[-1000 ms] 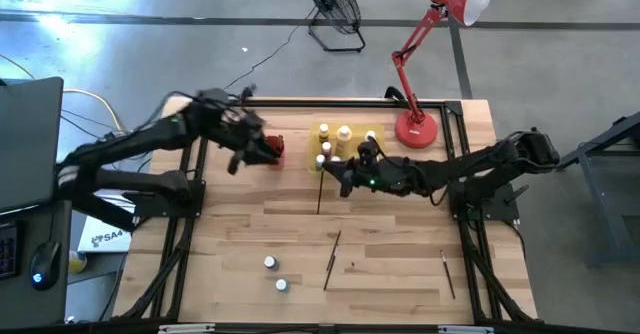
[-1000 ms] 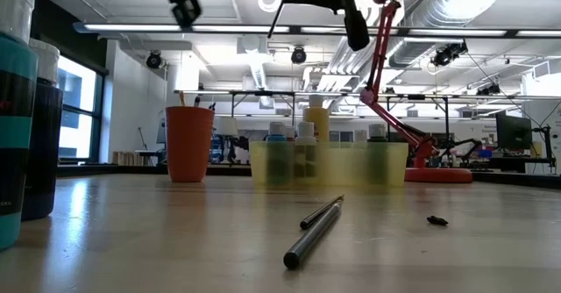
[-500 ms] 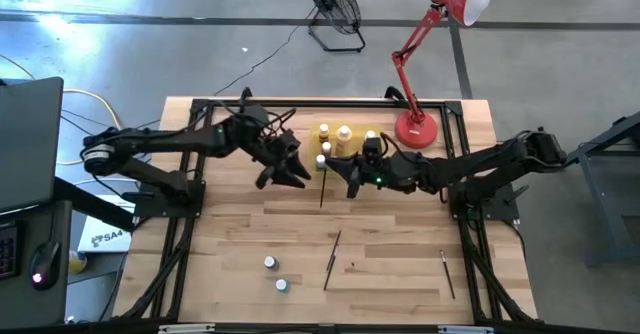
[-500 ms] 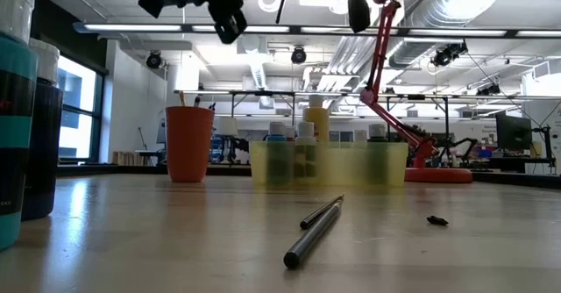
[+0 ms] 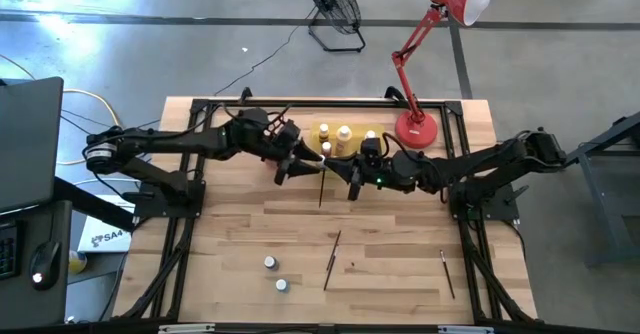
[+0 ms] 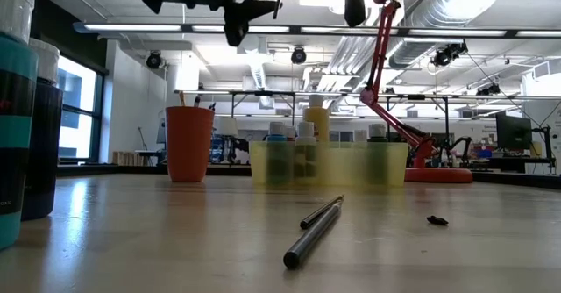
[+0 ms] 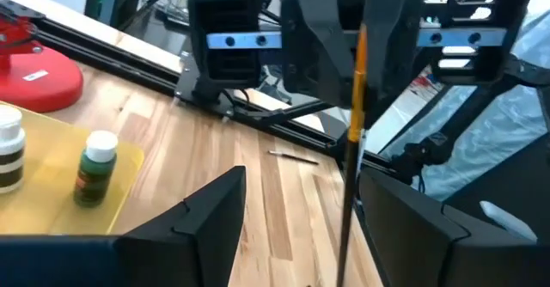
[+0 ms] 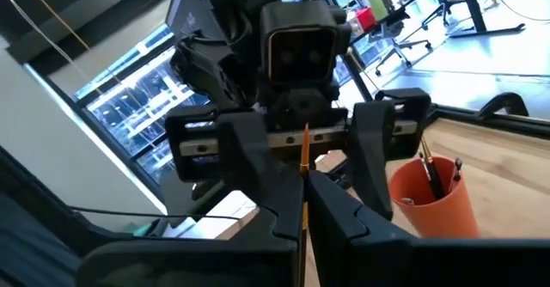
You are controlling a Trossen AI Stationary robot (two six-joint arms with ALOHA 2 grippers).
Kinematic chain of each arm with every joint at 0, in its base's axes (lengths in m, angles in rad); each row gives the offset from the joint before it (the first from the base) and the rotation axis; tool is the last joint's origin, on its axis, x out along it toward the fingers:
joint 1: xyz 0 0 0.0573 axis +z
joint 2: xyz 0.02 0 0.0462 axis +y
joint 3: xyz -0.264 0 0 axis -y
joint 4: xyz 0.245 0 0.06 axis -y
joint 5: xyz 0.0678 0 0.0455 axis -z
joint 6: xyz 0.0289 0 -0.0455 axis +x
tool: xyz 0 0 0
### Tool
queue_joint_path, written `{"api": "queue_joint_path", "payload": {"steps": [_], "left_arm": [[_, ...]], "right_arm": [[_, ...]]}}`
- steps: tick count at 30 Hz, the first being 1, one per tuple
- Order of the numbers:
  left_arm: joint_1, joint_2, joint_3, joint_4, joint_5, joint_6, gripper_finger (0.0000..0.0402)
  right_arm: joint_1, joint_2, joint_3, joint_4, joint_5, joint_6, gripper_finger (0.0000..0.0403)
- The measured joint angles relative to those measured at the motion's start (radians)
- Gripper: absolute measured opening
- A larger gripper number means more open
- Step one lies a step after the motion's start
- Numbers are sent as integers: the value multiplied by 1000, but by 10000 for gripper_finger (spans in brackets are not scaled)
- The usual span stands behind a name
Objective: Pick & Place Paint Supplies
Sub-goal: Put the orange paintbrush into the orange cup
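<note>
Facing each other above the middle of the table [image 5: 240,224], the two grippers are meeting over a single paintbrush [image 5: 321,182]. The right gripper [image 5: 352,179] is pinching that brush with its fingers shut, holding it off the wood; in the right wrist view the brush's orange shaft [image 8: 303,171] is rising between the closed fingertips. The left gripper [image 5: 296,164] is sitting just beside it with its fingers spread apart, one on each side of the brush — the left wrist view is showing the brush [image 7: 352,149] standing between the open fingers, not yet clamped by them.

Behind the grippers, the yellow tray [image 5: 322,134] is lying near the far edge, carrying several small bottles [image 5: 344,133] with pale caps. In the left wrist view a green bottle [image 7: 94,168] is standing on the tray's corner. The red cup [image 6: 189,144] is standing left of the tray in the low view, with brush handles sticking out of it in the right wrist view [image 8: 434,174].

Toward the near edge, two white-capped bottles [image 5: 274,274] are standing close together, a second paintbrush [image 5: 331,259] is lying just to their right, and a third brush [image 5: 447,274] is resting well apart near the right side. A red desk lamp [image 5: 416,129] is standing at the far right corner.
</note>
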Motion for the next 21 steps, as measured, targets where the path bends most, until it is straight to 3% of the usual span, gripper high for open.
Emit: {"api": "queue_joint_path", "payload": {"steps": [21], "left_arm": [[-20, 84, 1, 172, 15, -104, 225]], "right_arm": [[-10, 0, 0, -1, -5, -18, 3]]}}
